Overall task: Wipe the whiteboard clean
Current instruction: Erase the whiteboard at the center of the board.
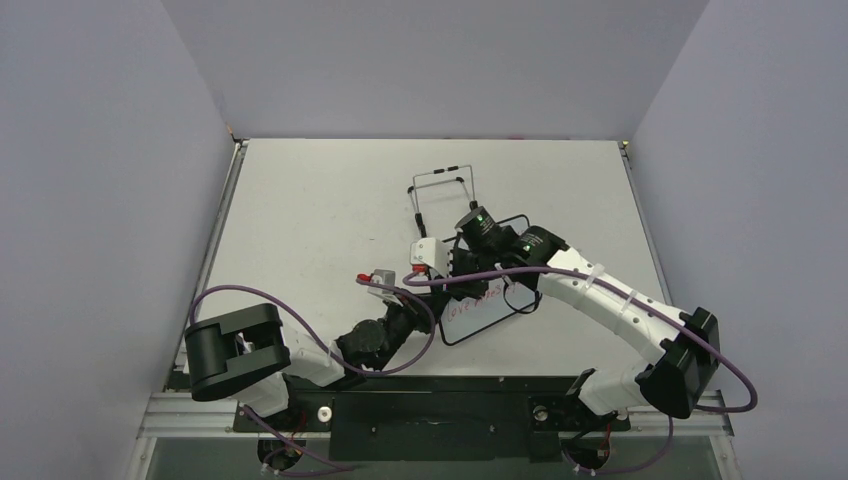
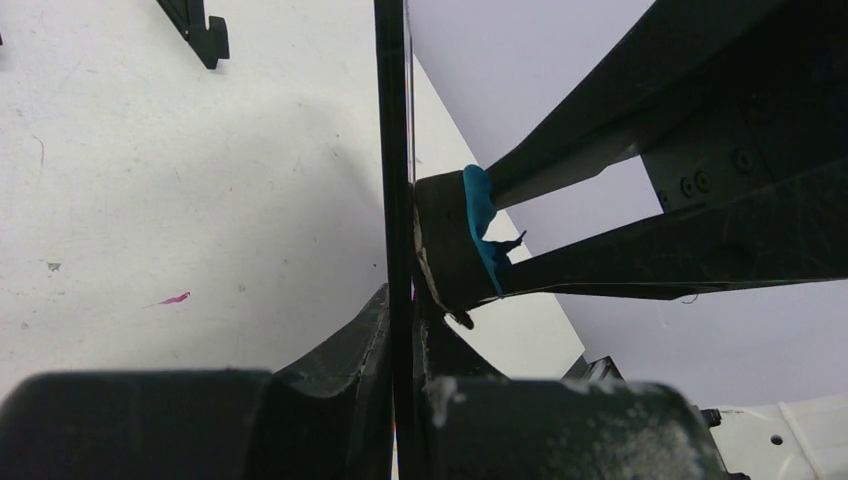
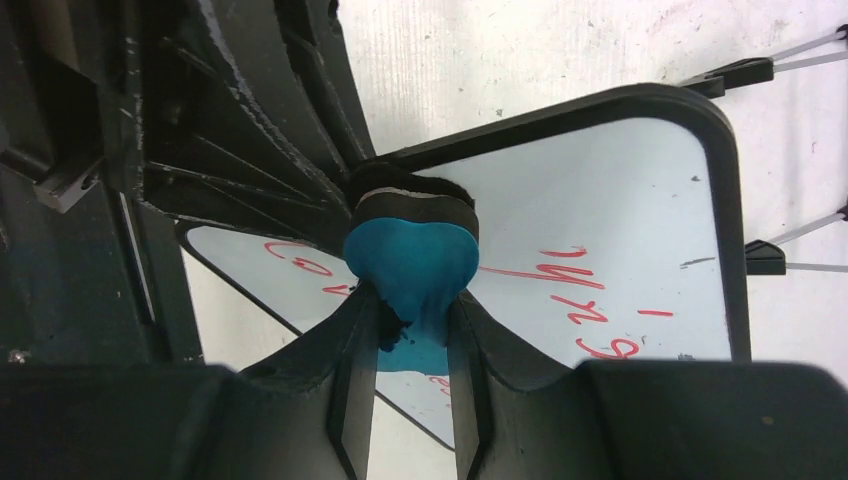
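The whiteboard (image 1: 497,308) is a small white board in a black frame with red handwriting, tilted up off the table. My left gripper (image 1: 437,300) is shut on its left edge. In the left wrist view the whiteboard (image 2: 395,150) shows edge-on, a thin black line clamped at my left gripper (image 2: 400,300). My right gripper (image 3: 412,300) is shut on a small blue eraser (image 3: 410,260) and presses its black pad against the whiteboard (image 3: 620,200), between the red lines. The blue eraser (image 2: 478,215) also shows against the board in the left wrist view.
A silver-grey wire stand (image 1: 440,185) sits on the table just behind the board, and its clips (image 3: 760,70) lie near the board's far corner. Grey walls close in the table on three sides. A small pink mark (image 2: 175,298) is on the tabletop.
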Controlling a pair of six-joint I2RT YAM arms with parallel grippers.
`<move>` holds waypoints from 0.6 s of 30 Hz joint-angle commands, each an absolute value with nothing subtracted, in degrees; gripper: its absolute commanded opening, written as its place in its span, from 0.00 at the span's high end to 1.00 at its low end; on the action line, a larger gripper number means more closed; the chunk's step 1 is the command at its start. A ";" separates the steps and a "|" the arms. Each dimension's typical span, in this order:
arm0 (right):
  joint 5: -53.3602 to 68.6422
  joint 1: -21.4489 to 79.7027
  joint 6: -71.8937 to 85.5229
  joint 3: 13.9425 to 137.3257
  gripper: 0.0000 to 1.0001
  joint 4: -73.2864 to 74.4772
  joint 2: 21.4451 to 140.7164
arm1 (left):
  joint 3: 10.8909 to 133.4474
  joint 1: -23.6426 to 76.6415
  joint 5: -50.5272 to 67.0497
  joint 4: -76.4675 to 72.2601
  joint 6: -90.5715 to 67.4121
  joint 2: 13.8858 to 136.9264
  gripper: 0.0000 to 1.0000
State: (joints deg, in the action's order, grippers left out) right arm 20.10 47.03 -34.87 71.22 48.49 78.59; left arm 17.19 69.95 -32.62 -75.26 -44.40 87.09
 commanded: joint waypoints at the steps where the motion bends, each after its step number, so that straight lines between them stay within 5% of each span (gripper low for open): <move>1: 23.61 47.42 -33.93 74.63 1.00 48.53 79.16 | 18.55 69.89 -27.78 -85.58 -43.78 86.27 1.00; 8: 19.25 42.08 -26.81 75.79 1.00 42.68 80.22 | 18.85 69.63 -25.66 -85.76 -44.29 87.20 1.00; 18: 17.89 47.86 -41.59 67.82 1.00 48.31 76.50 | 18.60 68.81 -25.82 -85.57 -45.89 86.87 1.00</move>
